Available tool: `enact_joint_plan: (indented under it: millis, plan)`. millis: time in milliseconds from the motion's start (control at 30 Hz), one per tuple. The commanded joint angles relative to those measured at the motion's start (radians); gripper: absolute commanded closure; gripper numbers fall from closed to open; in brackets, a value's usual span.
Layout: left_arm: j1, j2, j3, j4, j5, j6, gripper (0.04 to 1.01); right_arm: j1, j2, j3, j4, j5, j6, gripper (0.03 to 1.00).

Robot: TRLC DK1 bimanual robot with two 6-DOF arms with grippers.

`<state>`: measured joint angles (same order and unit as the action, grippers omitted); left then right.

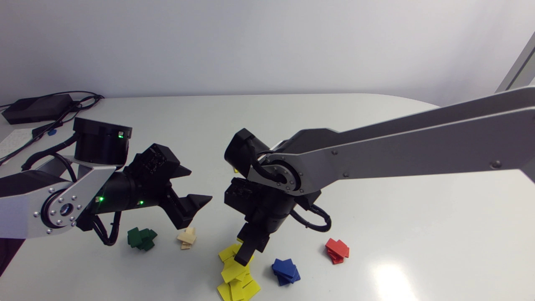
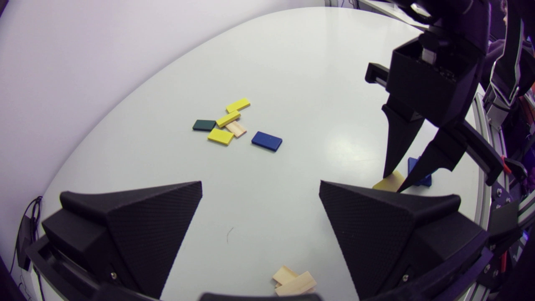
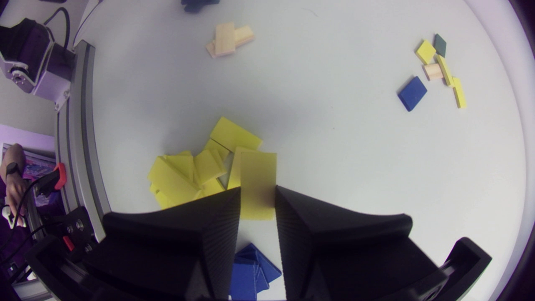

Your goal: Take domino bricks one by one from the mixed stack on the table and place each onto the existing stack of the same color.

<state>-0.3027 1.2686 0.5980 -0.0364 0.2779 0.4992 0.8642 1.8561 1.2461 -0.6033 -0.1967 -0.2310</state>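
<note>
My right gripper point(image 1: 245, 256), lower centre of the head view, has its jaws narrow, clamped on a yellow brick point(image 3: 258, 184) above the yellow stack point(image 1: 234, 279). My left gripper point(image 1: 200, 184), left of centre, stands wide with nothing in it. The mixed stack point(image 2: 225, 123) lies well ahead of it.

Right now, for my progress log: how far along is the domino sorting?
Done: the green domino stack, wooden stack, blue stack and red stack stand built. In hand: the right gripper is shut on a flat yellow domino brick over the messy yellow pile. Left: six loose mixed bricks.
</note>
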Motion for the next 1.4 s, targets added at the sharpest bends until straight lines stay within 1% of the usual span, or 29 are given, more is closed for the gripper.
enact_joint_plan:
  millis: [0, 300, 533, 1367]
  plan:
    - [-0.01, -0.012, -0.021, 0.006, -0.011, -0.025, 0.046, 0.018, 0.031, 0.026, -0.021, -0.009, -0.034, 0.911]
    - [-0.016, -0.011, -0.024, 0.007, -0.016, -0.028, 0.046, 0.025, 0.087, 0.078, -0.058, -0.012, -0.088, 0.91]
    - [-0.012, -0.014, -0.03, 0.009, -0.016, -0.028, 0.046, 0.032, 0.12, 0.105, -0.081, -0.014, -0.119, 0.911]
    - [-0.01, -0.035, -0.027, 0.004, -0.016, -0.028, 0.046, 0.053, 0.153, 0.144, -0.159, -0.017, -0.176, 0.907]
